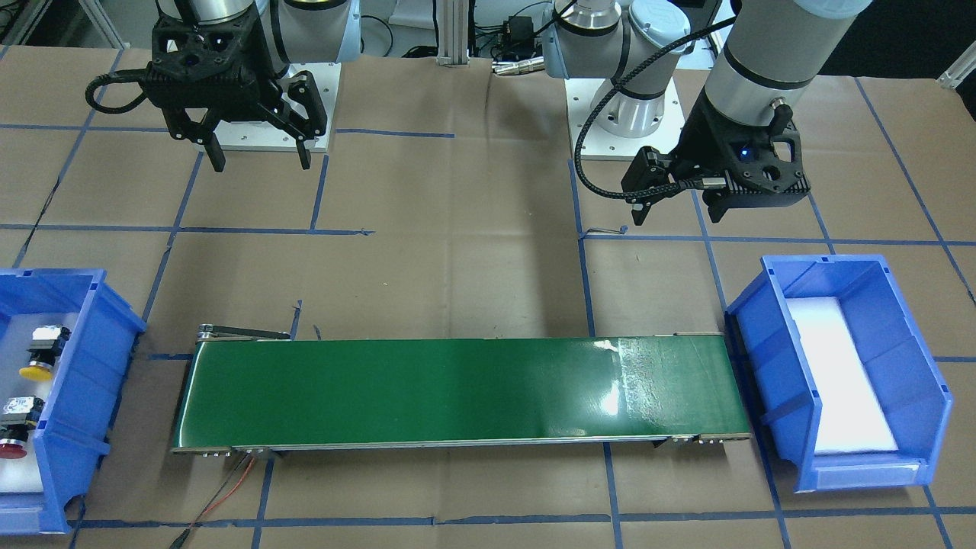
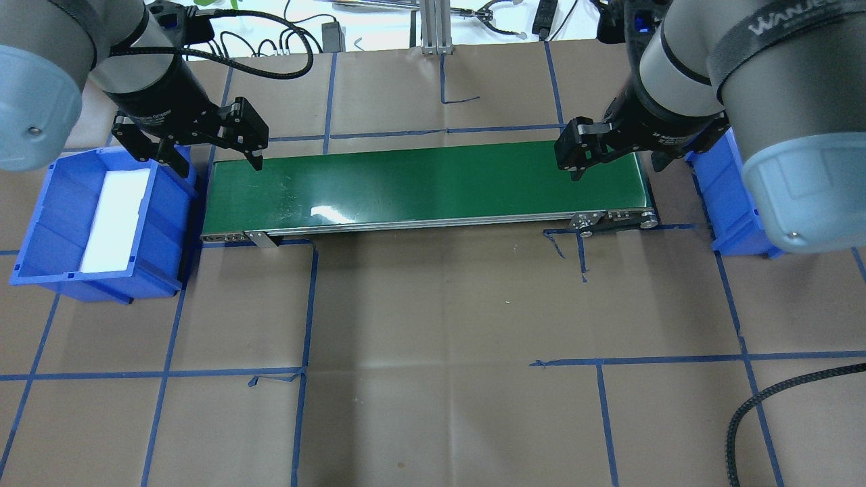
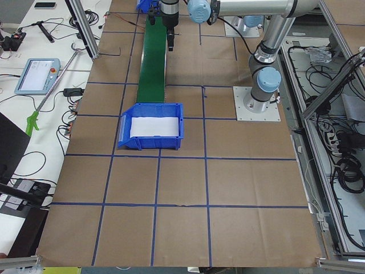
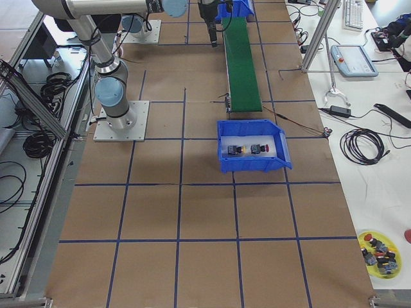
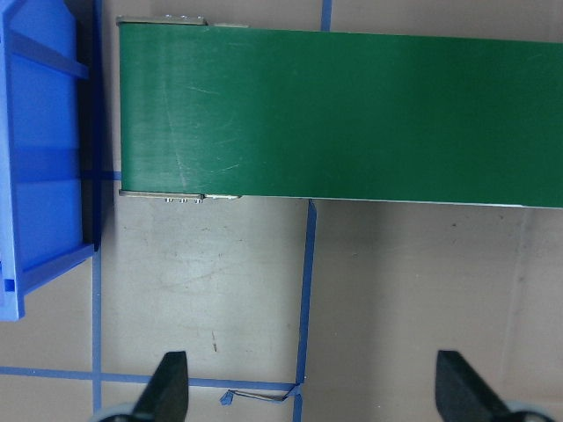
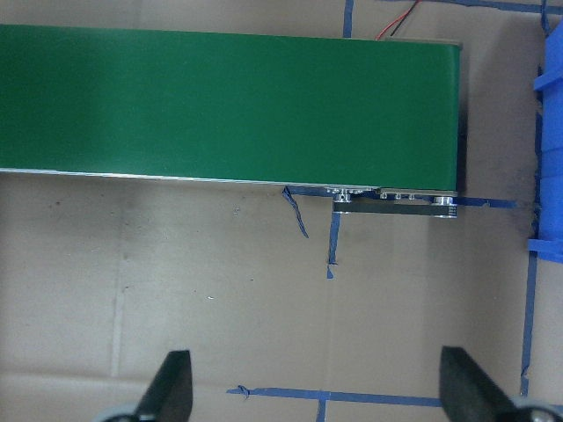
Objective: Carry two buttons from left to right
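The yellow-capped button [image 1: 36,371] and the red-capped button [image 1: 11,448] lie on white foam in a blue bin [image 1: 84,358] off the green conveyor belt's [image 1: 457,393] end on my right side. They also show in the exterior right view, the yellow one [image 4: 234,150] beside the red one [image 4: 259,149]. My right gripper [image 1: 259,160] is open and empty, raised over the table near that end of the belt [image 6: 229,105]. My left gripper [image 1: 677,213] is open and empty near the other end [image 5: 352,114], beside a second blue bin [image 1: 770,343] holding only white foam.
Brown paper with blue tape lines covers the table. A thin orange wire [image 1: 229,488] runs from the belt's corner. The right arm hides most of the button bin [image 2: 734,203] in the overhead view. A yellow dish of spare parts [image 4: 381,247] sits off the table.
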Tool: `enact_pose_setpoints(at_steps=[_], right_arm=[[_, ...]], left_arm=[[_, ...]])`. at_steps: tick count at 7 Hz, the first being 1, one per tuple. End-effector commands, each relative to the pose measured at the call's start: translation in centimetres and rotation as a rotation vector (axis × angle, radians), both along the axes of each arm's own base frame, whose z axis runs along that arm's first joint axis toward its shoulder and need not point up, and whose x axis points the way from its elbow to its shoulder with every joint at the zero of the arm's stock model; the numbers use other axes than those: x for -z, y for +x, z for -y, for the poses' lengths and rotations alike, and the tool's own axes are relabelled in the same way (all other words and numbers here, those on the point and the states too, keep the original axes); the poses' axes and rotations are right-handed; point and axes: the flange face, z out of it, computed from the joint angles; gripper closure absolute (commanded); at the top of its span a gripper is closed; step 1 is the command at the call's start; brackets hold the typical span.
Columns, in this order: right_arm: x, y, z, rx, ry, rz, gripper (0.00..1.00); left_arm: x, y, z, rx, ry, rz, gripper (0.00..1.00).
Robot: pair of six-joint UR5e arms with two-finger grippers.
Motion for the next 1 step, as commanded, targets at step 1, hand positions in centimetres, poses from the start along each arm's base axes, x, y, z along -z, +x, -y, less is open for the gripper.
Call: enact_pose_setpoints(at_steps=[1], right_arm=[[0.05,0.01,0.06,0.000,0.000,0.000,0.00]], left_arm=[[0.02,-0.01,0.00,0.000,0.000,-0.001,0.00]])
